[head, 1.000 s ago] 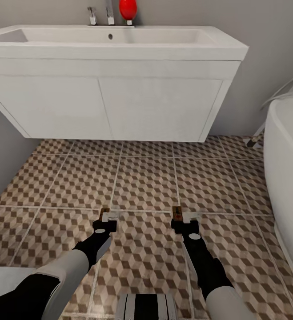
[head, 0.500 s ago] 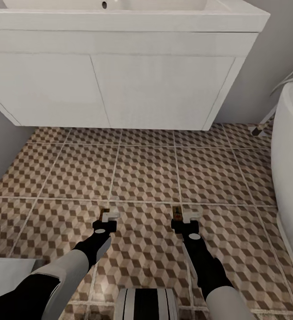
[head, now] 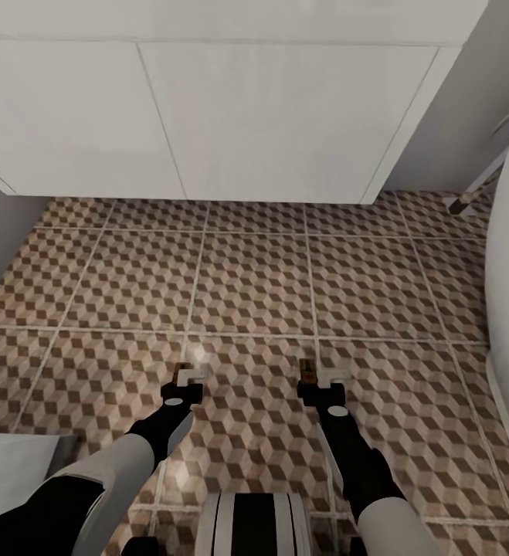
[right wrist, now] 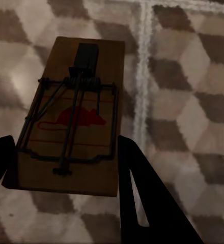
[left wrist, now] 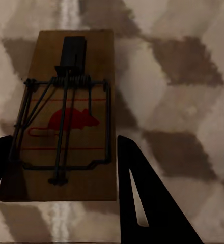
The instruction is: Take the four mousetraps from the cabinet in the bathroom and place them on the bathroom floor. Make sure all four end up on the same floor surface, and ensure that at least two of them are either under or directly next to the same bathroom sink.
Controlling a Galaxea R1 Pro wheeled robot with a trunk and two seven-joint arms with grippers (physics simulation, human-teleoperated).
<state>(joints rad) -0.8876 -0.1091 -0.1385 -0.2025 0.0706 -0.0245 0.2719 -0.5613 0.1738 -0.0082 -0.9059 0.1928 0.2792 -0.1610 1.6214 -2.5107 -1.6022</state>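
Head view: left gripper (head: 184,376) and right gripper (head: 313,376) each have jaws clamped on a mousetrap (left wrist: 66,114) (right wrist: 74,119) above the bathroom floor (head: 254,286), near the sink (head: 208,116).

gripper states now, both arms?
Left gripper: shut on a mousetrap.
Right gripper: shut on another mousetrap.

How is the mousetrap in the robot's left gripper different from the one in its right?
The left gripper's mousetrap covers a pale grout line of the floor; the right gripper's mousetrap sits beside one. The left one looks slightly lighter brown, the right one darker. Both are wooden boards with a red mouse and dark wire, held between black fingers.
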